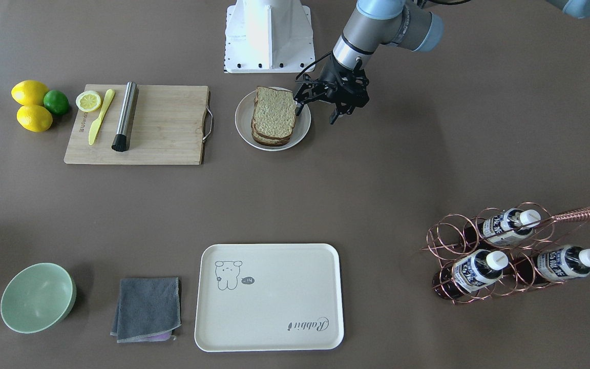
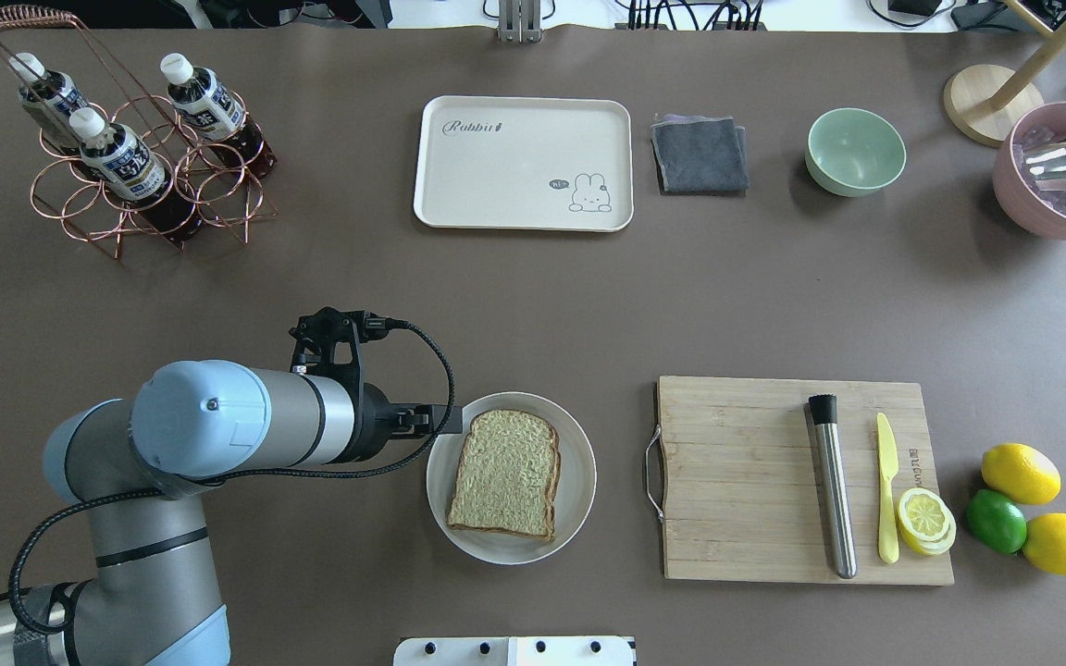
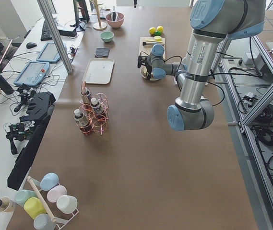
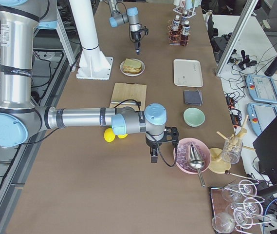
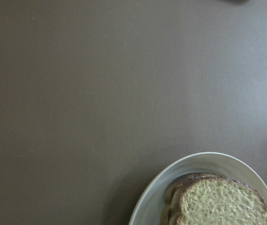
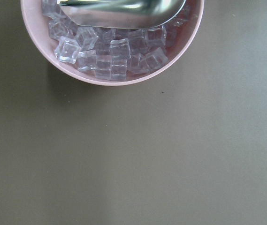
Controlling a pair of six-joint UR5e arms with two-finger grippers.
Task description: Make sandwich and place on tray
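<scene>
Two slices stacked: sandwich (image 1: 273, 117) looks built on plate (image 1: 244, 129), not yet on tray (image 1: 269, 307); w/ left pincer (image 1: 316, 114) wide open, empty, alongside.

A robot lab: teach pendants (image 3: 30, 73), aluminium framing (image 3: 55, 34), cabling (image 3: 266, 136).

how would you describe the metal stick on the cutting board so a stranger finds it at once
Find the wooden cutting board, the big rectangle with a wire handle. On it lies a brushed-steel cylinder with a black ridged cap at one end. Beside it are a yellow plastic knife and a cut lemon; it alone is grey metal.
</scene>
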